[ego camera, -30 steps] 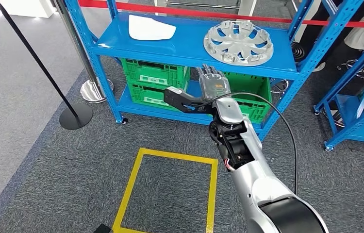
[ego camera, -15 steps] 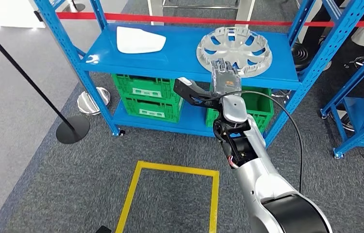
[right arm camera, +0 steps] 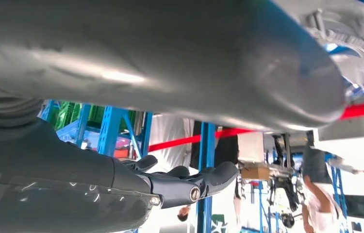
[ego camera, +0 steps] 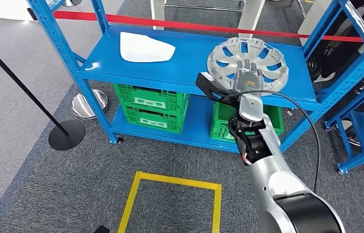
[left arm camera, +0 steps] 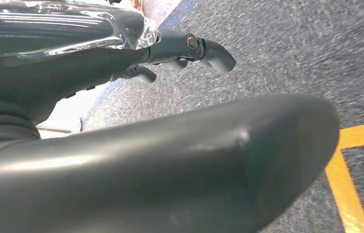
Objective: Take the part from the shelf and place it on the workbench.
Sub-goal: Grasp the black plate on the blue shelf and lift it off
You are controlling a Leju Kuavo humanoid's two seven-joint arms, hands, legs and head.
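Observation:
A silver wheel cover (ego camera: 266, 57) lies flat on the upper board of the blue shelf (ego camera: 185, 73), toward its right end. My right hand (ego camera: 244, 80) reaches over the cover's near rim with fingers spread and the thumb (ego camera: 206, 84) out to the side, holding nothing. In the right wrist view the cover (right arm camera: 350, 43) shows beyond the thick thumb, and the dark fingers (right arm camera: 190, 187) are stretched out apart from it. My left hand (left arm camera: 204, 48) hangs above the grey carpet, fingers loosely extended and empty.
A white curved panel (ego camera: 146, 48) lies on the same board to the left. Green crates (ego camera: 151, 102) fill the lower board. A red barrier tape (ego camera: 190, 24) runs behind, a stanchion base (ego camera: 67, 134) stands left, and a yellow floor square (ego camera: 170, 204) lies in front. People (right arm camera: 316, 194) stand beyond.
My right arm has reached forward over the wheel cover's near rim. The view has also shifted slightly toward the shelf.

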